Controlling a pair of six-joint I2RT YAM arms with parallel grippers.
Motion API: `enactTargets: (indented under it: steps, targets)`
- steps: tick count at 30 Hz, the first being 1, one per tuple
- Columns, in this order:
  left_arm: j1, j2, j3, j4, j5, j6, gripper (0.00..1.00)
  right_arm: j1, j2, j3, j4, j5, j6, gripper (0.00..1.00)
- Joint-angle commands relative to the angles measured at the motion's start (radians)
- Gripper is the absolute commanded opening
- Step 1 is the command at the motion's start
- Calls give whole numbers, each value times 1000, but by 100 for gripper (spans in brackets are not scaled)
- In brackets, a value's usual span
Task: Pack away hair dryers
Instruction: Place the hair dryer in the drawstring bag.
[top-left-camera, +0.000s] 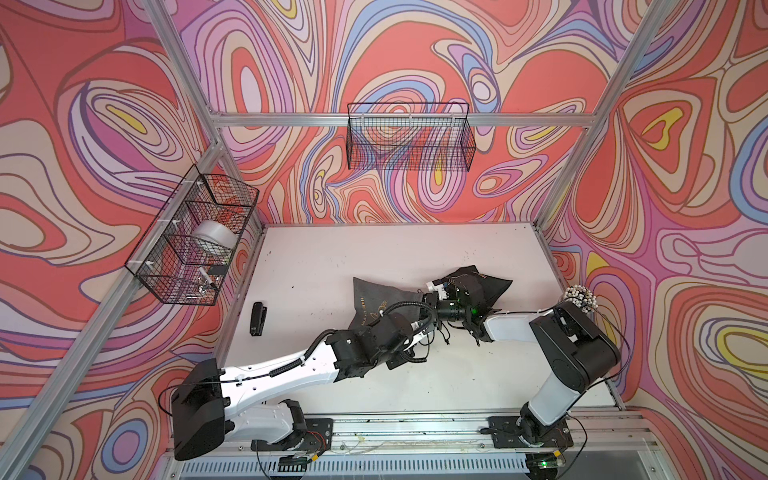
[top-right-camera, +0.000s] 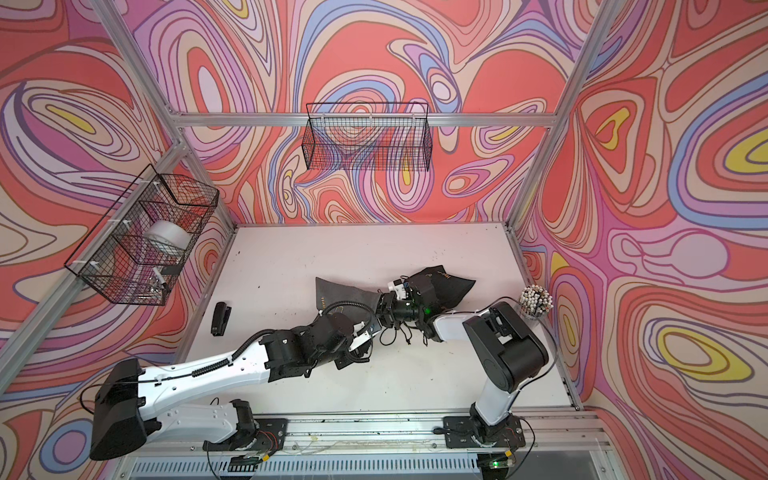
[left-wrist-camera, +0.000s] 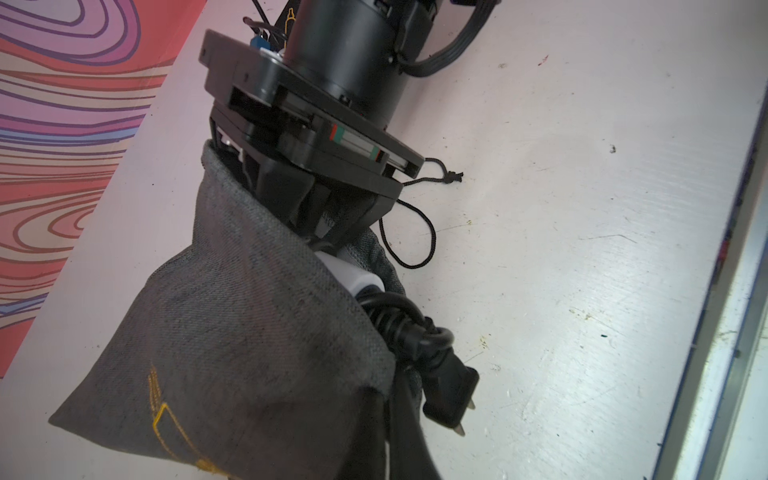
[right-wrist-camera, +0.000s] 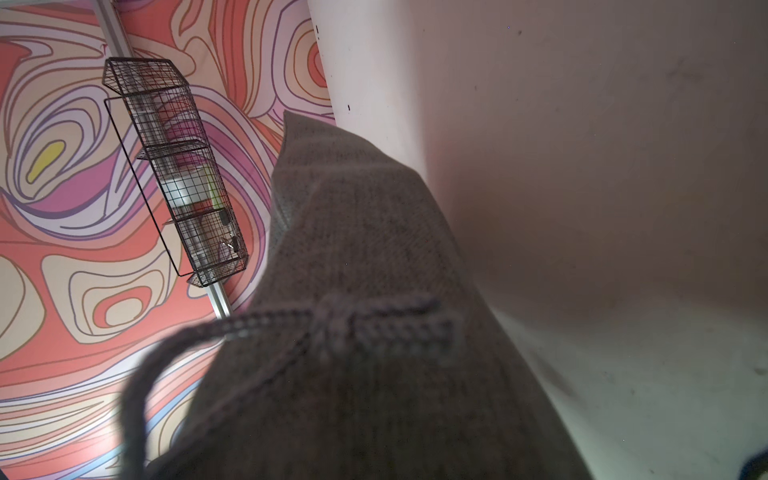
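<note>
Blurred drawstring (right-wrist-camera: 332, 324), coarse grey pouch (right-wrist-camera: 365, 232) against right wrist lens. Left wrist: glossy white hair dryer (left-wrist-camera: 353, 272) and black plug (left-wrist-camera: 449, 390) poking from pouch mouth; right gripper (left-wrist-camera: 328, 222) fingers buried there, grip untellable; left gripper (left-wrist-camera: 397, 444) pinched shut on rim. Pouch (top-left-camera: 374, 297) (top-right-camera: 345, 293) held above white table (top-left-camera: 374, 249) in both top views.

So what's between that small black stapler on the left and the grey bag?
Nothing: only bare white table lies between the stapler and the grey bag, as both top views show.
</note>
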Motion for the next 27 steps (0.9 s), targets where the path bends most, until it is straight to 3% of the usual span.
enactTargets:
  steps: [1,9,14,18,27]
  targets:
    - [2,-17,-21,-34,27,-17,0,4,7,0,128,12,62,0]
    - [4,-41,-56,-40,-17,-41,0,6,23,-17,86,-14,5,0]
    - [18,-44,-51,-35,-28,-45,0,54,9,29,-132,-63,-205,0]
    - [35,-37,-37,-24,-38,-39,0,88,3,44,-220,-75,-290,0]
    - [44,-16,-13,-42,-21,-24,0,102,-13,9,-147,-32,-283,0]
